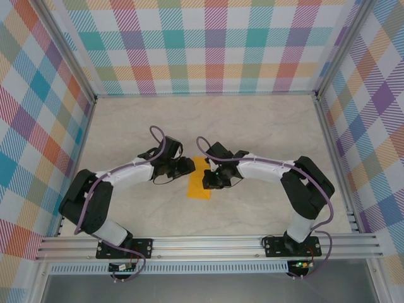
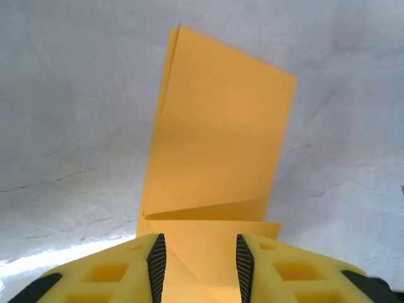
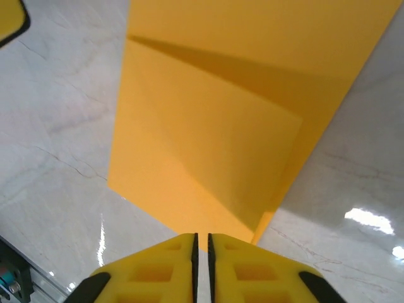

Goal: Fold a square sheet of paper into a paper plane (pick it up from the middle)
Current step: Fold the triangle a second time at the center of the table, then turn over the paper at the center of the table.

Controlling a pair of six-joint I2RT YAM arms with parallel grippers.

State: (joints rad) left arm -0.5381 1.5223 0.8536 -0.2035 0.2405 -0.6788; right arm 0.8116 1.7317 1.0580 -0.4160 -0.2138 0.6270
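My folded orange sheet of paper (image 1: 201,188) lies on the pale marbled tabletop (image 1: 265,126), midway between my two arms. From above it reads as a narrow strip. Its long axis runs from the far side toward my bases, leaning a little to the left at the near end. The far end shows between my two wrists, but I cannot make out its shape from there.

My left pincer (image 1: 187,166) sits at the strip's left edge. Through the left wrist camera, this pincer (image 2: 199,252) is spread, and its black pads (image 2: 156,265) both stand over the paper (image 2: 221,126). The paper stretches straight away from me. A shallow slanting crease crosses it just ahead of the fingers, and two layers show along the far left edge.

My right pincer (image 1: 209,178) meets the strip from the right. In the right wrist view, this pincer (image 3: 201,243) has its fingers almost together, with a thin slit between them. The paper (image 3: 208,145) comes right up to their tips, one flap lying slantwise over another. I cannot tell whether this pincer is pinching the paper. A yellow and black piece (image 3: 9,19) is cut off at the top left corner.
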